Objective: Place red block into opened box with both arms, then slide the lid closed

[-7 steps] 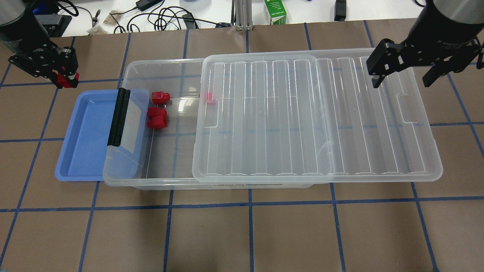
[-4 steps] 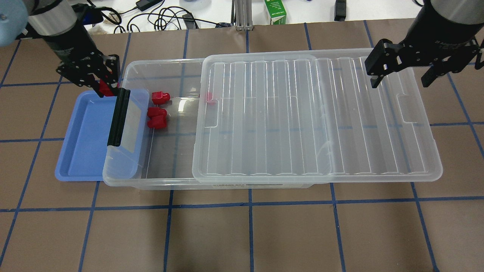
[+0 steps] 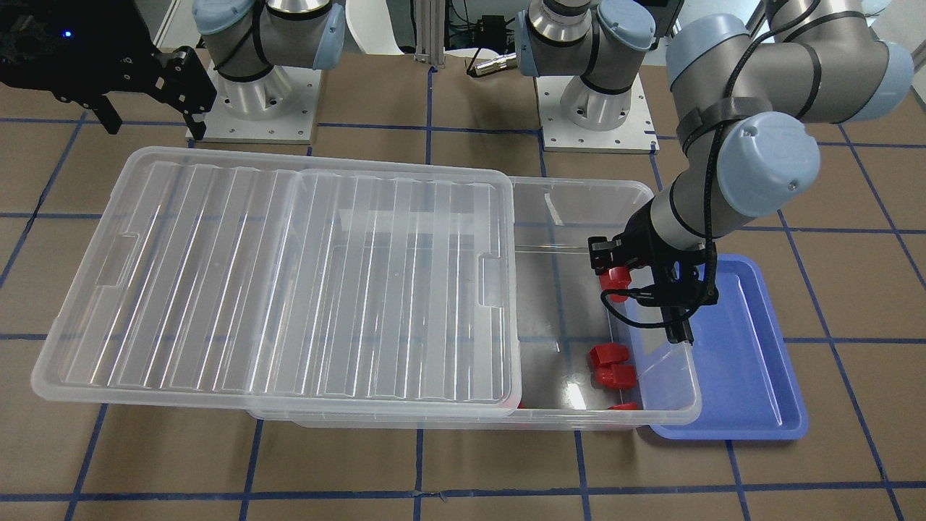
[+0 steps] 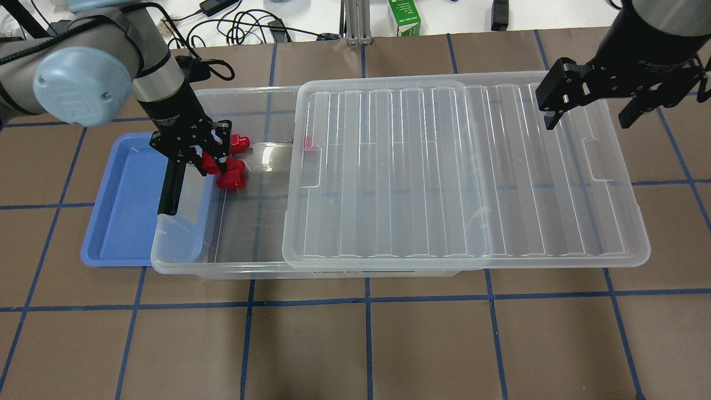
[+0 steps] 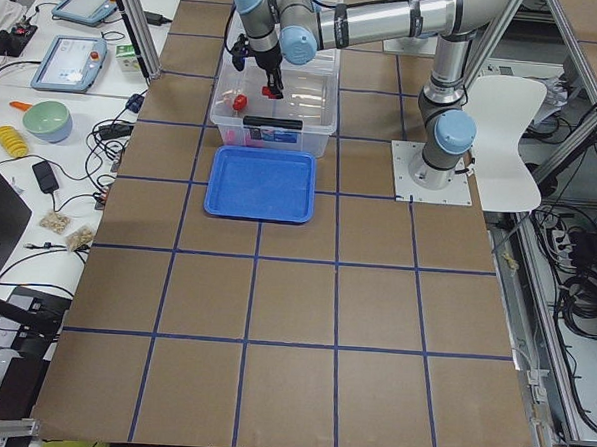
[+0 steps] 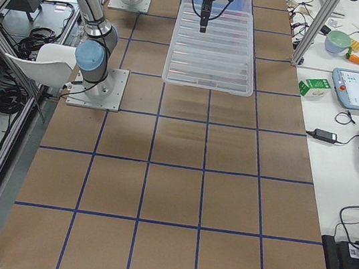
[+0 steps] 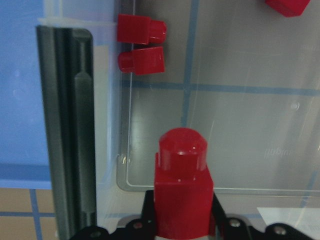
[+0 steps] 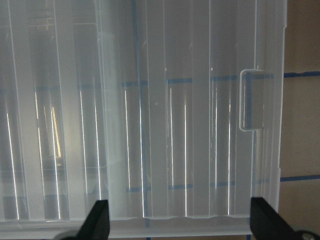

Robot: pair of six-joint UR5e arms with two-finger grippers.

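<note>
My left gripper (image 4: pixel 213 158) is shut on a red block (image 4: pixel 211 163), held over the open end of the clear box (image 4: pixel 222 271) just inside its black bar latch (image 4: pixel 170 189). The left wrist view shows this red block (image 7: pixel 181 180) stub-forward above the box floor. Other red blocks (image 4: pixel 239 143) (image 4: pixel 230 179) lie in the box, one (image 4: pixel 306 143) under the lid's edge. The ribbed clear lid (image 4: pixel 466 166) lies slid off toward the right, covering most of the box. My right gripper (image 4: pixel 589 108) hangs open above the lid's far right corner, empty.
A blue tray (image 4: pixel 125 200) lies at the box's latch end, partly under its rim. A green carton (image 4: pixel 404 16) and cables (image 4: pixel 244 25) sit past the table's back edge. Brown table with blue tape lines surrounds the box.
My left arm has carried the red block rightward, from beyond the blue tray to over the box's open end. The right gripper and lid have stayed put.
</note>
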